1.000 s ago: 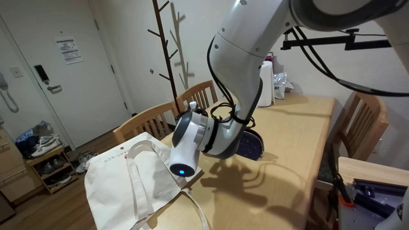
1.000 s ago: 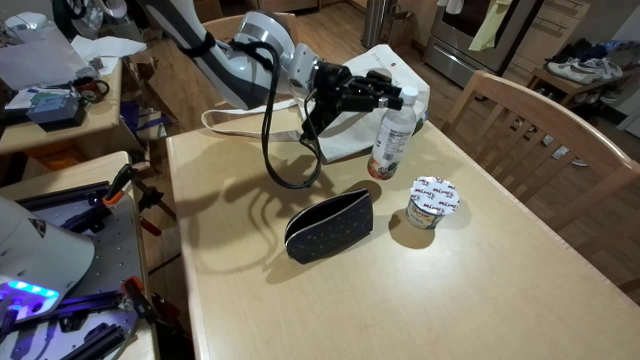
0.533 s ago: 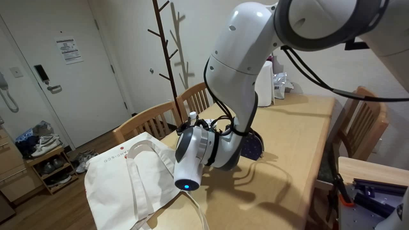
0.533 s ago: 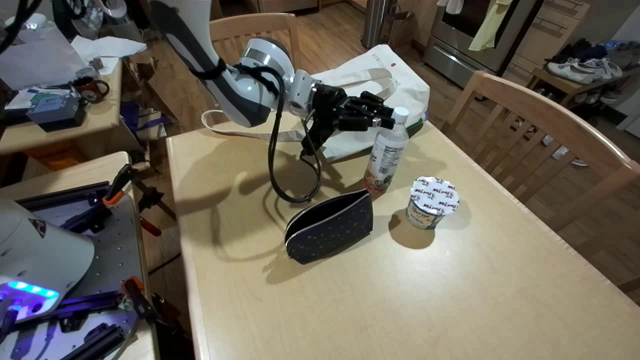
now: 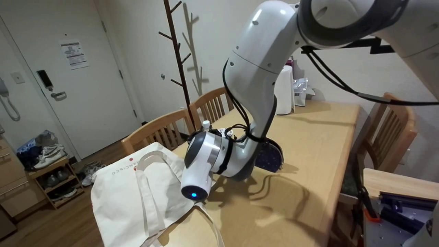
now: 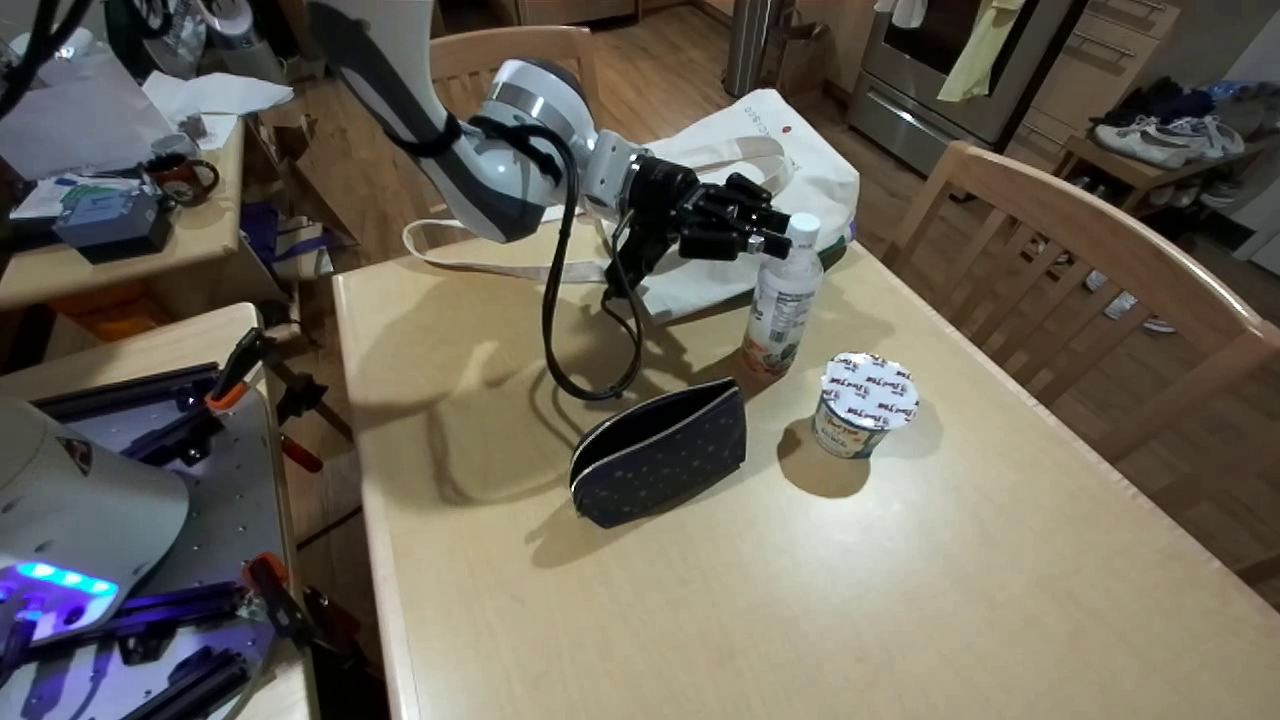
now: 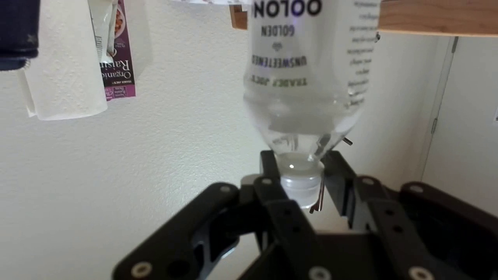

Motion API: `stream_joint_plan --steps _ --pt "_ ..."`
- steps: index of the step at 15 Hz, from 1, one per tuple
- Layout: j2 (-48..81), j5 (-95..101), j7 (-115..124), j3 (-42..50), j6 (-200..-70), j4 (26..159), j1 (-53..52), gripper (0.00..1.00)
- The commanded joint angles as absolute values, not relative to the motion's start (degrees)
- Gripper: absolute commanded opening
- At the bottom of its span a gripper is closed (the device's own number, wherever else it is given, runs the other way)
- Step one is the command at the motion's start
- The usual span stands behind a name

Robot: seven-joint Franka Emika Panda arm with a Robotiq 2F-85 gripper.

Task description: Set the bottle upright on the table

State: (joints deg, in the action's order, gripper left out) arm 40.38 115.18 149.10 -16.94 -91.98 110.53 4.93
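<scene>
The bottle (image 6: 785,300) is gripped at its neck by the hand (image 7: 299,161), roughly upright near the cup (image 6: 864,402); base contact with the surface (image 6: 900,580) cannot be confirmed; it should be lowered straight before release.

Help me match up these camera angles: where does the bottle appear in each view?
In an exterior view: the bottle, just left of centre, only its top showing.
In an exterior view: the bottle, right of centre.
Wrist view: the bottle, right of centre, appearing upside down.
Shared landmark: the navy pouch, in all three.
</scene>
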Motion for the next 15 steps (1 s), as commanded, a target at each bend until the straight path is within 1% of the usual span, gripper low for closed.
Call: stream_joint_plan --steps 1,3,4,5,6,10,11,12,15 --pt "41.75 113.85 149.05 -23.78 -96.03 112.87 11.81 0.11" --pt "41.63 113.94 148.98 -26.62 -95.78 114.19 14.12 0.11" --pt "42.01 113.71 148.89 -28.39 -96.15 114.67 15.66 0.61" --pt "42.76 113.45 148.89 -29.65 -98.17 115.75 17.13 0.63" --pt "43.76 113.19 148.91 -30.23 -100.03 116.7 18.01 0.68" --pt "46.16 110.22 148.43 -30.17 -109.4 119.99 20.55 0.94" --pt "43.37 106.08 149.33 -24.0 -115.89 119.61 15.04 0.98" --pt "42.26 104.68 148.48 -23.28 -120.21 120.36 15.33 1.0" --pt "36.53 102.65 147.61 -18.98 -131.69 122.99 14.22 1.0"
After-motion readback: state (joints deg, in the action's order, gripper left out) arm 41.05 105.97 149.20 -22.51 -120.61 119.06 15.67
